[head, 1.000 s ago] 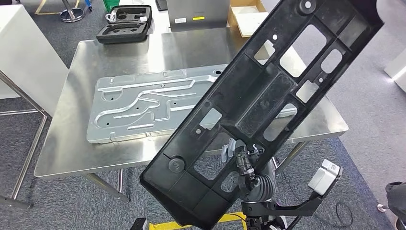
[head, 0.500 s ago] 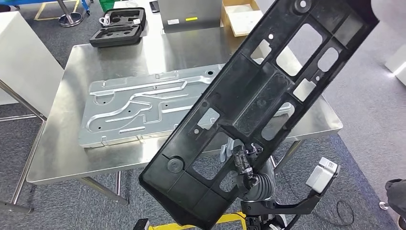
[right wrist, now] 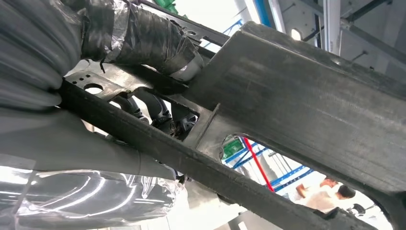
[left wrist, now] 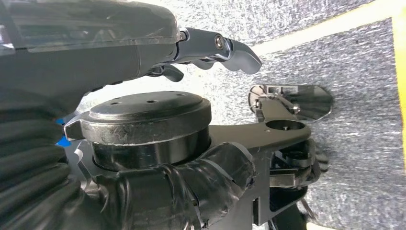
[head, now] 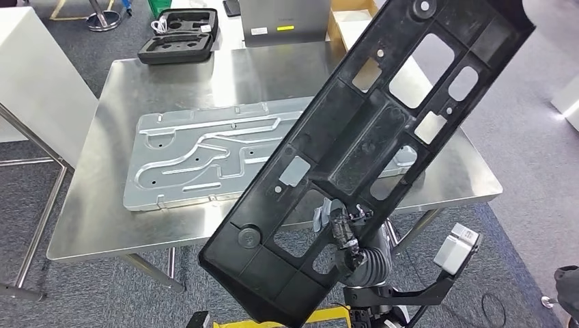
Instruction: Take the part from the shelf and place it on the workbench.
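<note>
A long black part (head: 369,157) full of holes is held up in the air by the right hand (head: 341,229), tilted, over the near right edge of the shiny workbench (head: 109,205). Fingers are wrapped around its lower end. A grey metal plate (head: 198,160) lies flat in the middle of the workbench. The left hand (left wrist: 210,48) is seen above grey floor, fingers apart, with nothing in it.

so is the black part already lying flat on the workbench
No: in the head view the black part is held tilted in the air by the right hand, above the workbench and its metal panel.
</note>
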`<state>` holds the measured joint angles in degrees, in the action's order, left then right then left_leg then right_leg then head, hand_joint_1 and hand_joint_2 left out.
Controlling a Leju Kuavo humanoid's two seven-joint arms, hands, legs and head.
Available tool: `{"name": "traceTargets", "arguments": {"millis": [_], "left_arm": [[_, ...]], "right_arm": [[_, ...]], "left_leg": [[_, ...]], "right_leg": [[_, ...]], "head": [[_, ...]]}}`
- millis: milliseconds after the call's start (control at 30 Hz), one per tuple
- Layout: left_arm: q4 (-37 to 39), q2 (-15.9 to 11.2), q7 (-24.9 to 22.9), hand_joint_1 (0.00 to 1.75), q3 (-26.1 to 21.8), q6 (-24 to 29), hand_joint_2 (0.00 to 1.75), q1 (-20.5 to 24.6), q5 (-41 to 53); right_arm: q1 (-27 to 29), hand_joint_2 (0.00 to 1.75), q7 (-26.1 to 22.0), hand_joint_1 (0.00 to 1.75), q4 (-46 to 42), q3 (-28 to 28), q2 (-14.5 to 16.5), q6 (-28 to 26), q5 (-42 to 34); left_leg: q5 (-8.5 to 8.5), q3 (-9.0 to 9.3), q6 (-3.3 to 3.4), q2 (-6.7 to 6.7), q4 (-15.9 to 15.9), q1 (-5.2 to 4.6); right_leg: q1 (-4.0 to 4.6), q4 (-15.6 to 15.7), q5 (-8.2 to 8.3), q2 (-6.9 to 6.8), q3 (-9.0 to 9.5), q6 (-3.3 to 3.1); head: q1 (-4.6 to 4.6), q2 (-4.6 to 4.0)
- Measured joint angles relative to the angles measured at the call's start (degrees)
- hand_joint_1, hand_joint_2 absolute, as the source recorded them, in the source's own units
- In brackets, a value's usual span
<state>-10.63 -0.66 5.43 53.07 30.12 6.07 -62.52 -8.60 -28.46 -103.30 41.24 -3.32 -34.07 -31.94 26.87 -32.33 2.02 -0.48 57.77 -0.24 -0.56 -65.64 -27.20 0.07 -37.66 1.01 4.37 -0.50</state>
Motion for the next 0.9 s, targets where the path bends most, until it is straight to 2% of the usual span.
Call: {"name": "traceTargets", "arguments": {"millis": [33, 67, 200, 233, 267, 333, 367, 400, 433, 467, 533, 567, 600, 667, 733, 767, 800, 867, 900], "left_arm": [[0.0, 0.0, 0.01, 0.0, 0.0, -0.01, 1.75, 0.04, 0.01], [0.01, -0.01, 0.02, 0.0, 0.0, -0.02, 1.75, 0.07, 0.02], [0.0, -0.02, 0.01, 0.0, 0.0, -0.05, 1.75, 0.1, 0.07], [-0.01, -0.02, -0.01, 0.0, 0.0, -0.08, 1.75, 0.14, 0.09], [-0.01, -0.02, -0.01, 0.0, 0.0, -0.11, 1.75, 0.18, 0.1], [-0.02, -0.02, -0.02, 0.0, 0.0, -0.15, 1.75, 0.22, 0.13], [-0.01, -0.02, -0.04, 0.0, 0.0, -0.11, 1.75, 0.19, 0.14], [-0.01, -0.02, -0.08, 0.0, 0.0, -0.05, 1.75, 0.15, 0.15], [-0.01, -0.02, -0.13, 0.0, 0.0, 0.03, 1.75, 0.11, 0.16], [-0.01, -0.02, -0.18, 0.0, 0.0, 0.11, 1.75, 0.09, 0.18], [-0.01, -0.02, -0.25, 0.0, 0.0, 0.2, 1.75, 0.12, 0.19], [-0.01, -0.02, -0.26, 0.0, 0.0, 0.18, 1.75, 0.17, 0.19], [-0.01, -0.03, -0.26, 0.0, 0.0, 0.14, 1.75, 0.2, 0.19], [-0.01, -0.06, -0.25, 0.0, 0.01, 0.05, 1.75, 0.18, 0.19], [0.0, -0.09, -0.24, 0.0, 0.02, 0.04, 1.75, 0.07, 0.19], [0.0, -0.1, -0.23, 0.0, 0.02, 0.01, 1.75, 0.06, 0.19], [0.0, -0.1, -0.22, 0.0, 0.02, -0.05, 1.75, 0.08, 0.19], [0.01, -0.1, -0.2, 0.0, 0.02, -0.21, 1.75, 0.13, 0.19], [0.0, -0.1, -0.21, 0.0, 0.02, -0.26, 1.75, 0.12, 0.19]], "right_arm": [[-0.03, 1.75, 0.01, 1.66, 0.02, 0.0, 0.0, 0.02, 0.02], [-0.03, 1.75, 0.02, 1.66, 0.03, 0.0, -0.01, 0.03, 0.05], [-0.04, 1.75, 0.04, 1.66, 0.05, 0.0, -0.01, 0.09, 0.17], [-0.07, 1.75, 0.04, 1.66, 0.05, 0.0, 0.0, 0.1, 0.19], [-0.09, 1.75, 0.04, 1.66, 0.05, 0.0, 0.0, 0.13, 0.2], [-0.1, 1.75, 0.07, 1.66, 0.08, 0.0, 0.0, 0.16, 0.21], [-0.08, 1.75, 0.08, 1.66, 0.11, 0.0, 0.0, 0.18, 0.21], [-0.06, 1.75, 0.1, 1.66, 0.16, 0.0, 0.0, 0.19, 0.21], [-0.04, 1.75, 0.12, 1.66, 0.2, 0.0, 0.0, 0.2, 0.21], [-0.03, 1.75, 0.14, 1.66, 0.22, 0.0, 0.0, 0.21, 0.21], [-0.03, 1.75, 0.15, 1.66, 0.22, 0.0, 0.0, 0.22, 0.21], [-0.06, 1.75, 0.15, 1.66, 0.22, 0.0, 0.0, 0.24, 0.21], [-0.08, 1.75, 0.16, 1.66, 0.22, 0.0, 0.0, 0.27, 0.21], [-0.12, 1.75, 0.23, 1.66, 0.22, 0.0, 0.0, 0.34, 0.21], [-0.17, 1.75, 0.31, 1.66, 0.21, 0.0, 0.0, 0.37, 0.21], [-0.22, 1.75, 0.33, 1.66, 0.2, 0.0, 0.0, 0.39, 0.21], [-0.25, 1.75, 0.35, 1.66, 0.2, 0.0, 0.0, 0.44, 0.23], [-0.15, 1.75, 0.43, 1.66, 0.22, 0.0, -0.02, 0.54, 0.28], [-0.06, 1.75, 0.5, 1.66, 0.23, 0.0, -0.03, 0.56, 0.3]], "left_leg": [[0.26, 0.03, -0.25, -0.06, 0.22, -0.09], [0.45, -0.03, -0.51, -0.09, 0.37, -0.17], [1.06, -0.16, -1.62, -0.03, 0.67, -0.17], [1.83, -0.76, -1.92, 0.02, 2.05, -0.12], [3.01, -2.0, -2.22, 0.07, 4.53, -0.03], [6.0, -6.14, -2.66, 0.13, 12.09, 0.15], [6.95, -8.2, -2.79, 0.13, 15.41, 0.22], [6.99, -9.59, -2.85, 0.14, 17.25, 0.26], [5.93, -9.94, -2.82, 0.13, 17.01, 0.28], [3.9, -9.17, -2.7, 0.13, 14.66, 0.28], [-0.5, -5.59, -2.18, 0.15, 6.69, 0.21], [-1.64, -4.0, -1.89, 0.16, 3.37, 0.05], [-2.01, -3.04, -1.64, 0.15, 1.43, -0.11], [-1.69, -2.61, -1.22, 0.1, 0.51, -0.44], [-1.76, -2.1, -0.69, 0.07, -0.15, -0.18], [-1.79, -1.68, -0.38, 0.09, -0.59, -0.01], [-1.74, -1.24, -0.05, 0.13, -0.92, 0.15], [-1.3, -0.73, 0.39, 0.19, -0.98, 0.12], [-1.02, -0.54, 0.47, 0.19, -0.89, 0.11]], "right_leg": [[0.04, 3.32, 1.22, 0.02, 1.51, -0.19], [0.11, 5.28, 1.69, 0.06, 2.39, -0.38], [0.17, 6.25, 1.47, 0.24, 2.92, -1.45], [0.06, 6.42, 1.4, 0.2, 3.19, -1.76], [-0.02, 6.53, 1.29, 0.12, 3.49, -2.05], [0.07, 6.54, 0.99, -0.05, 3.87, -2.49], [0.12, 6.53, 0.87, -0.06, 4.0, -2.6], [0.17, 6.52, 0.74, -0.03, 4.14, -2.66], [0.2, 6.51, 0.58, 0.04, 4.33, -2.66], [0.22, 6.51, 0.38, 0.13, 4.59, -2.63], [0.25, 6.51, -0.08, 0.23, 5.22, -2.44], [0.3, 6.49, -0.3, 0.25, 5.39, -2.23], [0.32, 6.5, -0.44, 0.24, 5.45, -1.98], [0.33, 6.66, -0.61, 0.2, 5.46, -1.42], [0.38, 6.4, -1.08, 0.17, 5.46, -0.84], [0.39, 5.11, -1.83, 0.17, 4.96, -0.61], [0.39, 2.51, -3.06, 0.17, 3.73, -0.41], [0.22, -5.03, -5.85, 0.16, -0.36, -0.14], [0.12, -8.11, -6.53, 0.16, -2.33, 0.02]], "head": [[0.01, 0.0], [0.03, 0.0], [0.03, 0.0], [0.12, 0.0], [0.16, 0.0], [0.27, 0.0], [0.25, 0.0], [0.26, 0.0], [0.26, 0.0], [0.27, 0.0], [0.25, 0.0], [0.24, 0.0], [0.23, 0.0], [0.23, 0.0], [0.16, 0.0], [0.06, 0.0], [-0.02, 0.0], [-0.14, 0.0], [-0.13, 0.0]]}}
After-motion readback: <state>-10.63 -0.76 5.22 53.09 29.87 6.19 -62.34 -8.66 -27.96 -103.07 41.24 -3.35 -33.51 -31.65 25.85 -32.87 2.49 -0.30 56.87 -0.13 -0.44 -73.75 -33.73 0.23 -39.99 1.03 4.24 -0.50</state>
